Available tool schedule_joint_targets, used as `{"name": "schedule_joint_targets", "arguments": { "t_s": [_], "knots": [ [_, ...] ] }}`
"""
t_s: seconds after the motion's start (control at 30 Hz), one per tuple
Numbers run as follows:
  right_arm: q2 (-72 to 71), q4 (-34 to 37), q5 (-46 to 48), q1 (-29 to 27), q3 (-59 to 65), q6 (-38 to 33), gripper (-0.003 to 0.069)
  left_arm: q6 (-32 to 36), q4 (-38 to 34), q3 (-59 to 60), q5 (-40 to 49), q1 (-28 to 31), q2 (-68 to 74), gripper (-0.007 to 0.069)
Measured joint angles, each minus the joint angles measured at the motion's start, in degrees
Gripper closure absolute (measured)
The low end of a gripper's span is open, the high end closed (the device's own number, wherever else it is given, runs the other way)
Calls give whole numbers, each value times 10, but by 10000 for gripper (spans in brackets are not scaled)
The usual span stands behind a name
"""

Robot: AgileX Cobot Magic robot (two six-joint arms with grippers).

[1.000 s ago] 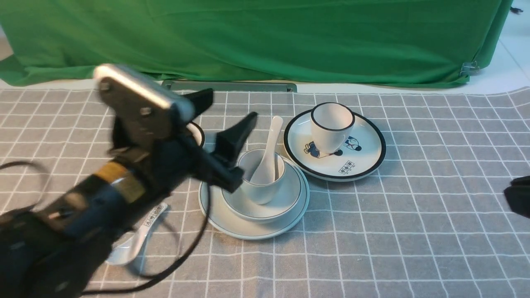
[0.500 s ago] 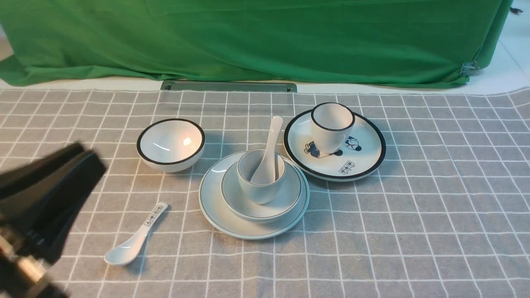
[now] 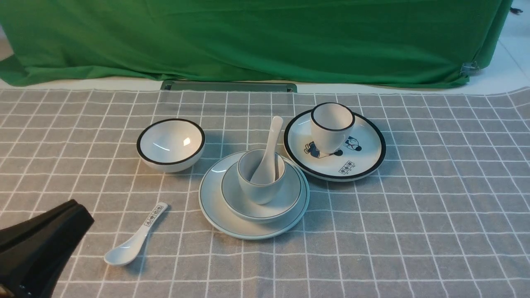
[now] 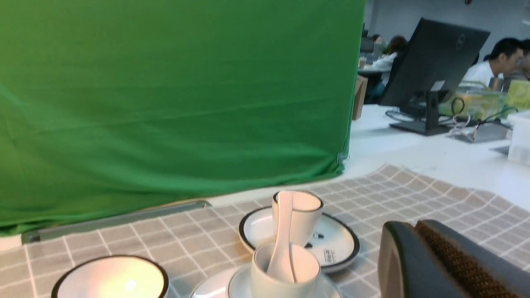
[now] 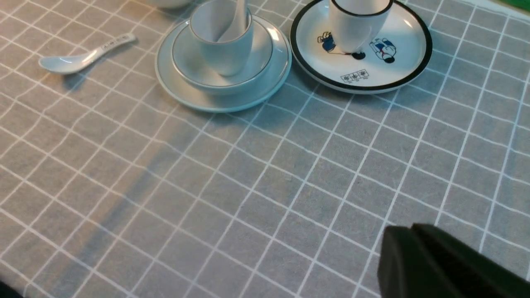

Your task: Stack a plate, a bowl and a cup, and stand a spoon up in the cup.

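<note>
stack: plate (image 3: 215, 215) > bowl (image 3: 290, 203) > cup (image 3: 258, 190), spoon (image 3: 269, 149) standing in cup, mid-table | step: judged complete | left gripper (image 3: 62, 219) near-left corner, closed, empty | right gripper (image 5: 397, 252) closed, empty | next: only keeping clear

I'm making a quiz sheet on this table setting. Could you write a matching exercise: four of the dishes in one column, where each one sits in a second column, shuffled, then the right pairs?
Things:
1. plain white ceramic soup spoon
2. white spoon with black printed marks on its handle
3. taller white cup with a black rim
4. deep white bowl with a thick black rim

Places:
A. on the black-rimmed plate with cartoon figures
B. alone on the grey checked tablecloth, left of the stack
C. standing in the small plain white cup
D. lying flat on the cloth, nearest the left gripper

Pairs: 1-C, 2-D, 3-A, 4-B
</note>
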Motion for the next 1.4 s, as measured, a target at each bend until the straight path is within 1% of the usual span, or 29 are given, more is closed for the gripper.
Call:
{"name": "schedule_joint_targets", "arguments": {
  "t_s": [0.23, 0.27, 0.33, 0.4, 0.43, 0.47, 0.5, 0.53, 0.57, 0.6, 0.7, 0.77, 0.8, 0.87, 0.9, 0.97, 1.03, 1.4],
  "knots": [
    [-1, 0, -2, -1, 1, 1, 578, 0, 2, 9, 12, 0, 0, 613],
    [-2, 0, -2, -5, 1, 1, 576, 0, 2, 9, 12, 0, 0, 613],
    [-9, -1, -7, -32, 4, -2, 588, 0, 2, 9, 12, 0, 0, 613],
    [-23, 11, -30, -88, 18, -37, 627, 1, 2, 9, 12, 0, 0, 613],
    [-34, 23, -54, -123, 34, -71, 637, 1, 2, 9, 12, 0, 0, 613],
    [-49, 40, -94, -169, 62, -120, 642, 1, 2, 9, 12, 0, 0, 613],
    [-51, 43, -108, -186, 68, -129, 642, 1, 2, 9, 12, 0, 0, 613],
    [-69, 68, -156, -234, 111, -179, 643, 1, 2, 9, 12, 0, 0, 613],
    [-87, 86, -196, -273, 147, -204, 643, 1, 2, 9, 12, 0, 0, 613],
    [-109, 107, -239, -316, 184, -223, 643, 3, 2, 9, 12, 0, 0, 613],
    [-185, 141, -318, -396, 316, -244, 643, 10, 2, 9, 12, 0, 0, 612],
    [-219, 146, -338, -411, 373, -246, 643, 12, 2, 9, 12, 0, 0, 612],
    [-219, 146, -340, -412, 373, -246, 643, 12, 2, 9, 12, 0, 0, 612],
    [-246, 148, -358, -419, 417, -246, 643, 12, 2, 9, 12, 0, 0, 612],
    [-266, 150, -375, -421, 450, -243, 643, 12, 2, 9, 12, 0, 0, 612],
    [-285, 152, -381, -422, 475, -227, 643, 12, 2, 9, 13, 0, 0, 612],
    [-290, 152, -377, -422, 480, -214, 643, 12, 2, 9, 12, 0, 0, 612],
    [-290, 152, -375, -422, 480, -210, 640, 12, 2, 10, 13, 0, 0, 612]
  ]
}}
